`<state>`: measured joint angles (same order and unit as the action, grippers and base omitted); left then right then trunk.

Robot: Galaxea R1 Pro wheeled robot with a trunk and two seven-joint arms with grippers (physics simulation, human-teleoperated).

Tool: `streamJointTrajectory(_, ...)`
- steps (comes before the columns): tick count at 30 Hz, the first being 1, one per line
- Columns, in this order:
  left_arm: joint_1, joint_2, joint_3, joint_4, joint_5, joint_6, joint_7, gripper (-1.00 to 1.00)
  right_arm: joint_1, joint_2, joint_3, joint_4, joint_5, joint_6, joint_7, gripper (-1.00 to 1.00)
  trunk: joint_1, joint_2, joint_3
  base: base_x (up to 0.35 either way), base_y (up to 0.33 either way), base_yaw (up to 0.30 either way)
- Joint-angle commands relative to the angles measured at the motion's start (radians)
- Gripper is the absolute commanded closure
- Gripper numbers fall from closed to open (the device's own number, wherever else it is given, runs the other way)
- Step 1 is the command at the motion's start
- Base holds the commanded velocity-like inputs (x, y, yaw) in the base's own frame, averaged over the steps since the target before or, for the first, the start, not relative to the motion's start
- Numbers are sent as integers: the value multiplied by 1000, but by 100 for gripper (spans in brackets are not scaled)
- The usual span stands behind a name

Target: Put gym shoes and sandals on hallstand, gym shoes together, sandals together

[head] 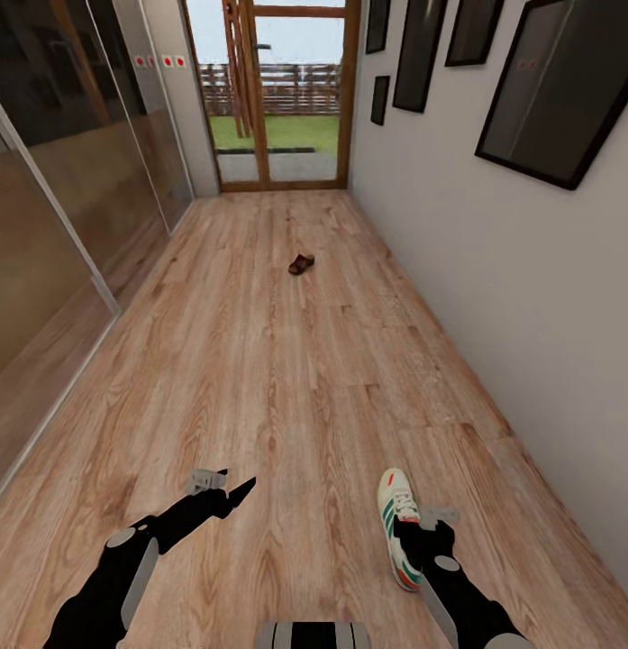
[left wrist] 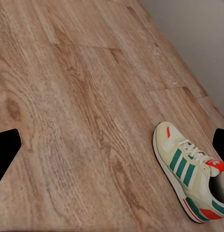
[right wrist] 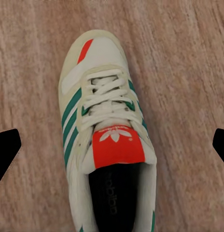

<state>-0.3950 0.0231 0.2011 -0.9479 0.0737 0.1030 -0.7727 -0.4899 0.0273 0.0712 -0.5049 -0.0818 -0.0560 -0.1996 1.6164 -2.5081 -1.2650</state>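
One cream-white gym shoe (head: 396, 514) with green stripes and a red-orange tongue lies on the corridor floor (head: 286, 388) near the right wall, toe pointing down the corridor. My right gripper (head: 423, 534) hangs right over its heel end, open, one finger on each side of the gym shoe (right wrist: 105, 125) and nothing gripped. My left gripper (head: 225, 485) is open and empty over bare floor to the left; its wrist view shows the gym shoe (left wrist: 189, 166) off to one side. A dark brown sandal (head: 301, 264) lies far ahead, mid-corridor. The hallstand is out of view.
A white wall (head: 494, 270) with dark framed pictures (head: 566, 90) runs along the right. Glass panels (head: 70, 207) line the left side. A wood-framed glass door (head: 282, 99) closes the far end. Open floor stretches between me and the sandal.
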Motion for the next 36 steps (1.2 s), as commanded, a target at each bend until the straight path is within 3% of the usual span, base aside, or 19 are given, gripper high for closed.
streamJointTrajectory(1, 0, 0, 1, 0, 8, 10, -5, -100, -1, -1, 7, 1, -9, -4, -7, -100, 0, 0, -1, 0, 0, 74)
streamJointTrajectory(4, 0, 0, 1, 0, 10, 10, -5, -100, -1, -1, 7, 1, -9, -4, -7, -100, 0, 0, -1, 0, 0, 45)
streamJointTrajectory(16, -1, 0, 1, 0, 12, 10, -5, -100, 0, -1, 7, 1, -9, -5, -7, -100, 5, -3, -48, 0, 0, 7)
streamJointTrajectory(36, -1, 1, 1, 0, 13, 10, -5, -100, 1, -1, 7, 5, -9, -5, -7, -100, 14, -8, -152, 0, 0, 0)
